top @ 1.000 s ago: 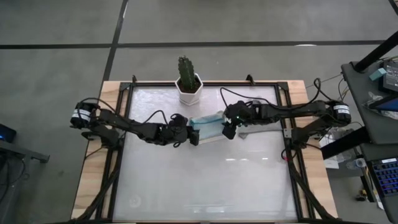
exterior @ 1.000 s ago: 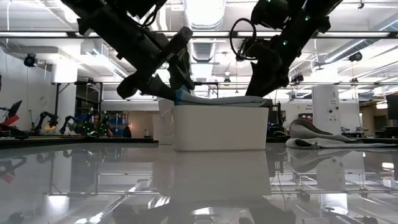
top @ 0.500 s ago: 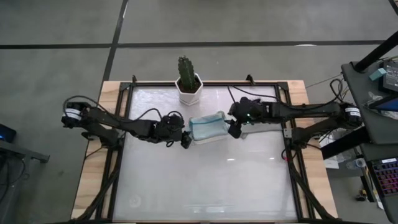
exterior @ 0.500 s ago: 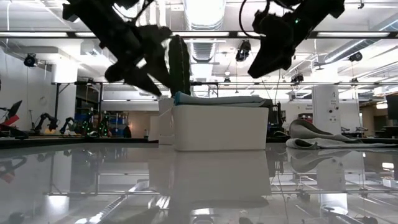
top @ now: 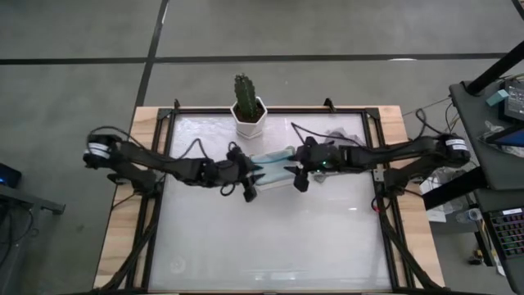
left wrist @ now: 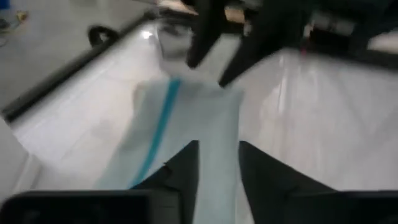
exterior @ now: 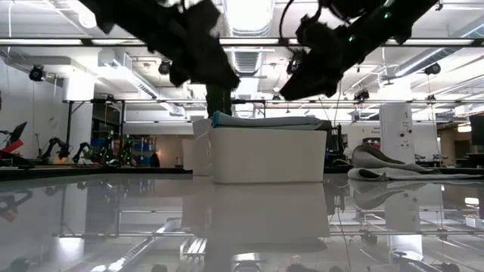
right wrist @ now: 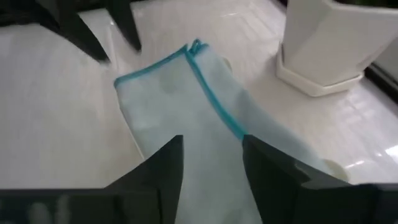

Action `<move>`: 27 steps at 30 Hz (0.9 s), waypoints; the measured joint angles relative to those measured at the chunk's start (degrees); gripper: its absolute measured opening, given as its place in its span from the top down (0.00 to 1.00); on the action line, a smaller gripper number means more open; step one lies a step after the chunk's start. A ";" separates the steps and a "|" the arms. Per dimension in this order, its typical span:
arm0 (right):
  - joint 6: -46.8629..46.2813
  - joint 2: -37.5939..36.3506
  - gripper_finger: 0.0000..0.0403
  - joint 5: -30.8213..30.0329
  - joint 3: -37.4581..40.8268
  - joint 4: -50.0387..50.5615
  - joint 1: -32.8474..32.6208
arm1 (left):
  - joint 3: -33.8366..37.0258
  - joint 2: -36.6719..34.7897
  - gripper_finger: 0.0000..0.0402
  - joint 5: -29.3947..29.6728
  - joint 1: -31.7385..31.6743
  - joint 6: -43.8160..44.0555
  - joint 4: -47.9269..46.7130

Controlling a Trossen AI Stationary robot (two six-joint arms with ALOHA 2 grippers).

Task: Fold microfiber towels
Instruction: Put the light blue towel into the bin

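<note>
Centrally, a pale teal towel point(top: 274, 160) lies lengthwise between the left gripper point(top: 252, 182) and right gripper point(top: 296, 174); both flank its ends, fingers apart, holding nothing.

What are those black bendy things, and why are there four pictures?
They are two robot arms at a table, learning to fold cloths. One picture looks straight down, one looks across the tabletop, and two come from little cameras on the arms' wrists. The left gripper and the right gripper hang on either side of a white tray. A folded pale teal cloth lies on top of it. Both grippers are open, and neither holds anything. A grey cloth lies on the table beside the tray. Behind it stands a cactus in a white pot.
</note>
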State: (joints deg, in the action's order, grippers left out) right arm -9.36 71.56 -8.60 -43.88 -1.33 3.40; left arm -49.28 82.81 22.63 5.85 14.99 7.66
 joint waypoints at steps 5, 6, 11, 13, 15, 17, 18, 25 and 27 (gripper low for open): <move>0.94 5.29 0.80 -0.50 -0.22 -1.29 0.14 | -0.01 6.02 0.96 0.07 -0.36 0.00 -0.64; 1.36 5.84 0.86 -0.50 -0.35 -1.63 0.39 | 0.04 6.95 0.98 0.23 -0.52 0.84 -0.50; 3.09 8.10 0.97 -0.96 -0.45 -0.93 1.80 | -0.10 10.01 0.98 0.31 -0.90 2.68 -0.52; 3.86 8.56 0.97 -1.03 -0.44 -0.96 2.44 | -0.09 10.57 0.99 0.30 -0.90 2.74 -0.68; 4.52 8.77 0.98 -1.01 -0.48 -0.35 3.08 | -0.09 11.12 1.00 0.31 -0.96 3.60 -0.31; 4.98 9.08 0.98 -1.01 -0.48 0.26 3.39 | -0.07 11.31 1.00 0.31 -0.98 4.23 -0.70; 5.23 9.16 0.98 -1.01 -0.48 0.52 3.47 | -0.07 11.31 1.00 0.31 -0.98 4.23 -0.68; 6.31 8.36 0.98 -0.90 -0.48 2.43 3.89 | -0.72 10.27 1.00 0.26 -0.98 3.94 -0.93; 6.39 6.87 0.98 -0.92 -0.48 3.02 3.89 | -0.99 9.02 1.00 -0.17 -0.98 3.73 -1.12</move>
State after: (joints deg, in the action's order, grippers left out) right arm -2.97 78.43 -9.52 -44.36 1.70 7.29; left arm -50.26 91.84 22.46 4.86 18.72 6.54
